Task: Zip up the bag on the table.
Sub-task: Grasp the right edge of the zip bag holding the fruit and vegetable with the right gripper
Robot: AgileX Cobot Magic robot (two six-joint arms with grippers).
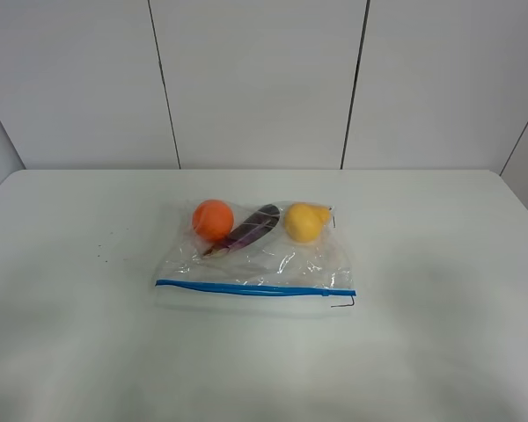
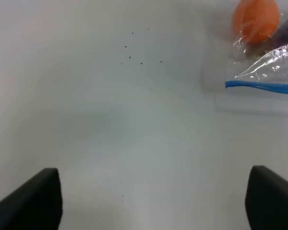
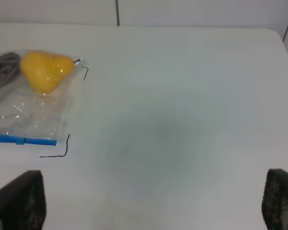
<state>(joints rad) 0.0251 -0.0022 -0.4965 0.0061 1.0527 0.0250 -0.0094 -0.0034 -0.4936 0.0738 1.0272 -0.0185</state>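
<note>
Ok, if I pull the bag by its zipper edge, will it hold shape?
Probably not: the bag is thin, crinkled film, likely floppy. It may slide on the smooth table. The round orange toy inside could roll and shift weight.

The white table (image 1: 440, 264) bears the clear bag (image 1: 264, 265) near its middle.

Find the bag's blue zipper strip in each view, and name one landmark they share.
Exterior high: blue zipper strip along the near edge of the bag.
Left wrist: one end by the orange toy, cut by the frame.
Right wrist: its other end, near the yellow toy.
Shared landmark: the bag's clear plastic.
</note>
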